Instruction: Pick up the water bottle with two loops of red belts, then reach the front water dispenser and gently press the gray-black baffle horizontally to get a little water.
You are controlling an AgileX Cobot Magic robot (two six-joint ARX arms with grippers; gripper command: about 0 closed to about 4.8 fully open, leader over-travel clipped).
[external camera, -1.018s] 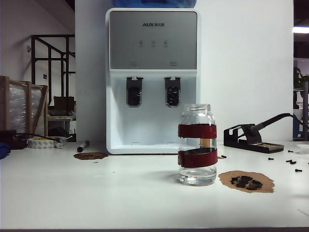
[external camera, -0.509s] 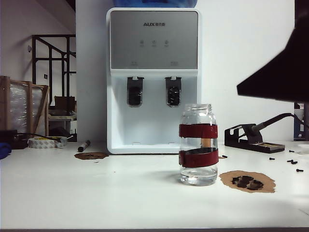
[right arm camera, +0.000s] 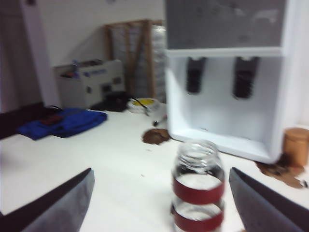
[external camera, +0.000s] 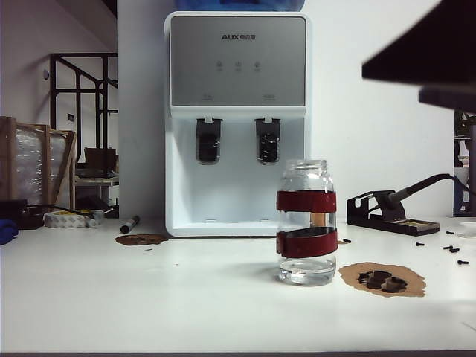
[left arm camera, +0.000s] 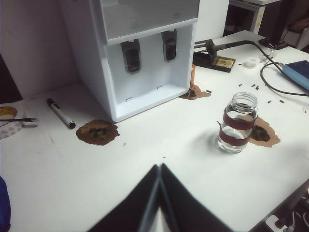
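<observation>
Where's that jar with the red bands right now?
In the exterior view the jar stands on the table, right of centre, before the water dispenser, beside a brown patch.

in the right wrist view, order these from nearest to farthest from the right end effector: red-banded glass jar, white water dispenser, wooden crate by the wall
The right end effector is open, fingers wide apart.
1. The clear glass jar with two red bands, framed between the fingers, not touched.
2. The white water dispenser with grey panel, behind the jar.
3. The wooden crate, back by the wall beside the dispenser.
</observation>
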